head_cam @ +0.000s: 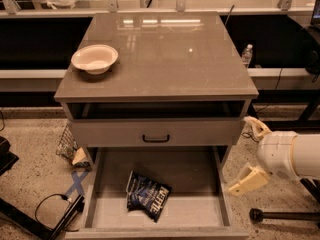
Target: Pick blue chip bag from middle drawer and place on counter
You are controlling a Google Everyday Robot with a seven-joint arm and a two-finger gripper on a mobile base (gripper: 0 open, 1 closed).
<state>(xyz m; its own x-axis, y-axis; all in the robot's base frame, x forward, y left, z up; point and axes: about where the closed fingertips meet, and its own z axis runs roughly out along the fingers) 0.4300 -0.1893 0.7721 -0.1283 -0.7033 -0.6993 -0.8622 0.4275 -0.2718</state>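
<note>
Two pale fingers [248,179] of the gripper [253,153] stand spread wide apart, with nothing between them. The gripper hangs just outside one side wall of the open drawer [192,171]. Past that wall from it, and slightly lower in the view, the bag [147,195] lies crumpled on the drawer floor, well apart from the fingers. Higher than the gripper is the counter [165,54], with a bowl [95,59] near the corner farthest from the gripper.

Dim warm overhead light glares off the counter [165,54], claw [241,154] lit beside the drawer [192,204]
</note>
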